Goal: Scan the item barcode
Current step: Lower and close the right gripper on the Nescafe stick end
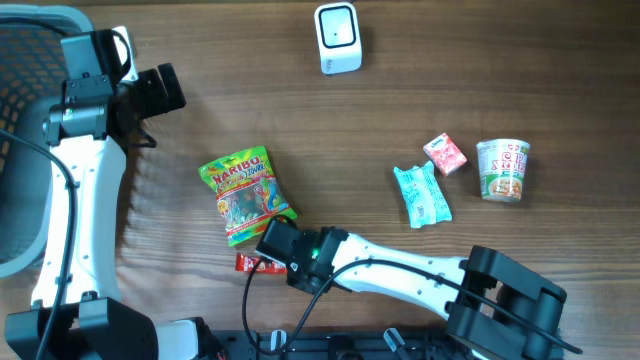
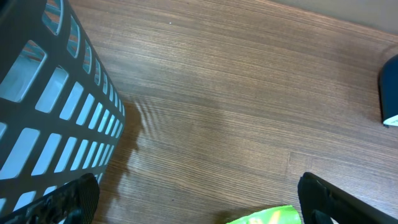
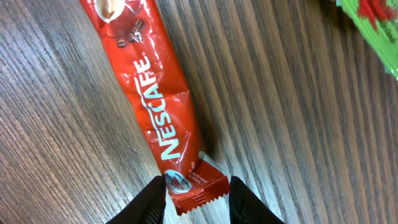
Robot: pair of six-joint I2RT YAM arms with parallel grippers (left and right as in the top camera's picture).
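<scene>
A red Nescafe stick sachet point(image 3: 155, 93) lies flat on the wooden table, its crimped end folded up between my right gripper's point(image 3: 198, 199) fingers. The jaws are closed in on that end from both sides. From overhead, only a bit of the sachet point(image 1: 247, 263) shows, just left of the right gripper point(image 1: 264, 258) near the front edge. A white scanner point(image 1: 337, 38) stands at the back middle. My left gripper point(image 1: 165, 90) hangs wide open at the back left beside the basket, holding nothing; in its wrist view the fingertips point(image 2: 74, 199) frame bare table.
A green Haribo bag point(image 1: 243, 195) lies just behind the right gripper, its corner point(image 2: 267, 216) showing in the left wrist view. A teal packet point(image 1: 421, 195), a small pink carton point(image 1: 445, 154) and a noodle cup point(image 1: 503, 170) sit at the right. A dark mesh basket point(image 1: 20, 60) stands far left.
</scene>
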